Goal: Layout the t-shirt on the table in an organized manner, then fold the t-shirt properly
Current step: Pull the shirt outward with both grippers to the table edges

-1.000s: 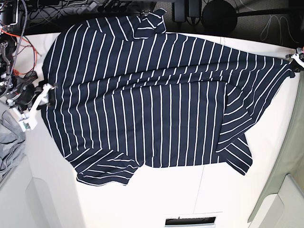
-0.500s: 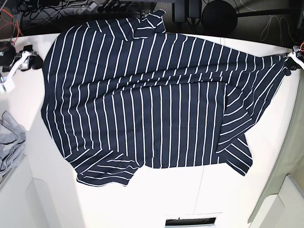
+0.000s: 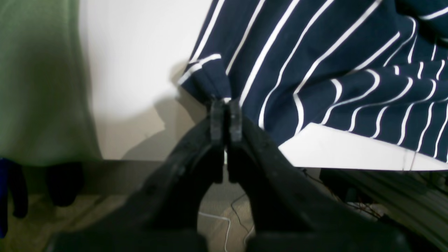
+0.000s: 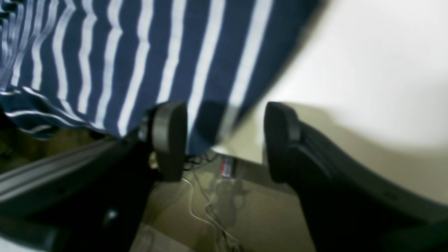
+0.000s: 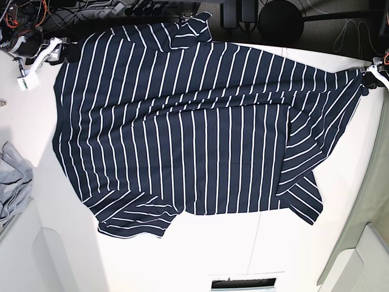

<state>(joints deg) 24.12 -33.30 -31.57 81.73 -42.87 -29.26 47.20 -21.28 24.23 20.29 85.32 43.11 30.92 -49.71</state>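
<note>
a tangle of dark cables [image 5: 73,9] and black equipment bases [image 5: 279,18] lines the floor beyond the far edge of the white worktop. a crumpled light-grey cloth [image 5: 12,182] lies to the cables' near side, low at the left. a pale green panel [image 5: 371,194] runs down the opposite edge. lighting is even, shadows soft.

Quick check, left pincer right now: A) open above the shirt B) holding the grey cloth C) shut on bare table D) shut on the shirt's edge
D: in the left wrist view the left pincer is pressed shut with a bunched bit of the shirt edge pinched between its tips.
</note>
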